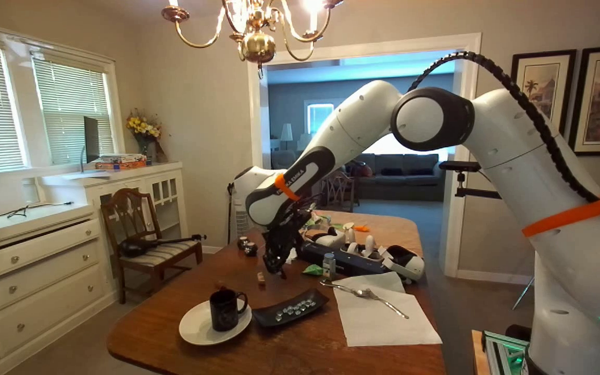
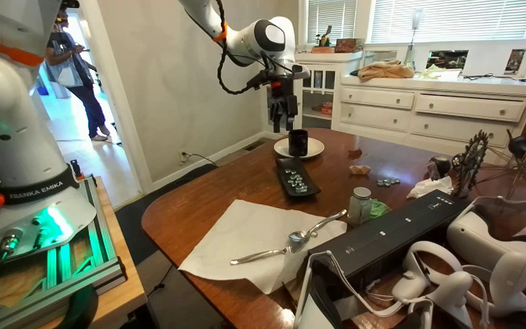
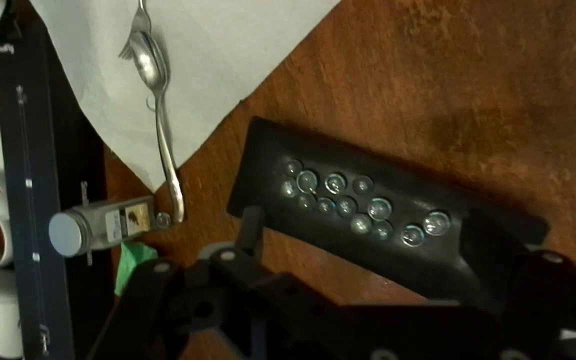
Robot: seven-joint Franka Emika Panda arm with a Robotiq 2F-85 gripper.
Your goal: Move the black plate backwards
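Observation:
The black plate (image 1: 265,317) is a long, dark rectangular dish on the wooden table, beside the round white plate. It also shows in an exterior view (image 2: 286,166) and the wrist view (image 3: 268,145). Several clear glass beads (image 3: 346,205) lie in it. My gripper (image 1: 275,271) is open and empty, with its fingers pointing down above the table. It also shows in an exterior view (image 2: 283,128). In the wrist view the fingers (image 3: 365,231) are spread wide; they overlap the plate's near edge and one hides part of its end. They look apart from the plate.
A white plate (image 1: 196,329) with a black mug (image 1: 224,311) stands beside the black plate. A white napkin (image 2: 226,228) with cutlery (image 2: 263,256) lies on the other side. A glass jar (image 2: 360,208), green paper (image 2: 378,209) and long black box (image 2: 395,233) are nearby.

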